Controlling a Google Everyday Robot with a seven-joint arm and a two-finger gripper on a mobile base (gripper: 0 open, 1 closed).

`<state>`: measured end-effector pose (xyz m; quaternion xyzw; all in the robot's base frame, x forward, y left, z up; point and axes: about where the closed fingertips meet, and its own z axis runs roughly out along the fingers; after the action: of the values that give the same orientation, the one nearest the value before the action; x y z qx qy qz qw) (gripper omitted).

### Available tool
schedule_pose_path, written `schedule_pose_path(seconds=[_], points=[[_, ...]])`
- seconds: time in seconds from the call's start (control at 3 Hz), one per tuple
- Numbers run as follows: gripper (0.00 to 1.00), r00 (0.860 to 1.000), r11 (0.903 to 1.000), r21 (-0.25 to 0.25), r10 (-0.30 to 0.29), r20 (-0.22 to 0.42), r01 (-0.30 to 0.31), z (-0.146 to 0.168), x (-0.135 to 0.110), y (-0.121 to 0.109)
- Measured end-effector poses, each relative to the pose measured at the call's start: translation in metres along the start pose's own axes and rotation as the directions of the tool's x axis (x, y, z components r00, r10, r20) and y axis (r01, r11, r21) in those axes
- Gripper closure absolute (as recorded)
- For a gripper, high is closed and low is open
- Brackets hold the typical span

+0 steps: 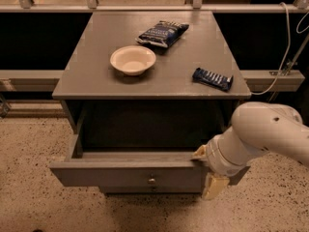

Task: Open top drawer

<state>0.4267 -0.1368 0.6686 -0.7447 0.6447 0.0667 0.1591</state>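
The top drawer (125,173) is a wide grey wooden drawer with a small round metal knob (152,181) at its centre. It stands pulled well out of the grey cabinet, and its plain grey inside shows. My gripper (208,175) is at the right end of the drawer front, with cream fingers (213,186) hanging over the front's top edge. The white arm (263,137) comes in from the right and hides the drawer's right end.
On the cabinet top (96,76) stand a cream bowl (133,60), a dark snack bag (162,33) and a blue wrapped bar (213,79). A lower drawer front (145,191) shows just under the open one. Speckled floor lies around. A white cable (285,42) hangs at right.
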Motion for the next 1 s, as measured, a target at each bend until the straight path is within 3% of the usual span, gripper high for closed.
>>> schedule_pose_path(seconds=[0.33,0.67,1.0], points=[[0.18,1.000,0.9997,0.021,0.009,0.014,-0.009,-0.023,-0.001,0.005],[0.19,1.000,0.9969,0.077,0.012,0.017,-0.013,-0.043,0.000,-0.015],[0.35,1.000,0.9928,0.119,0.007,0.025,-0.010,-0.049,-0.001,-0.049]])
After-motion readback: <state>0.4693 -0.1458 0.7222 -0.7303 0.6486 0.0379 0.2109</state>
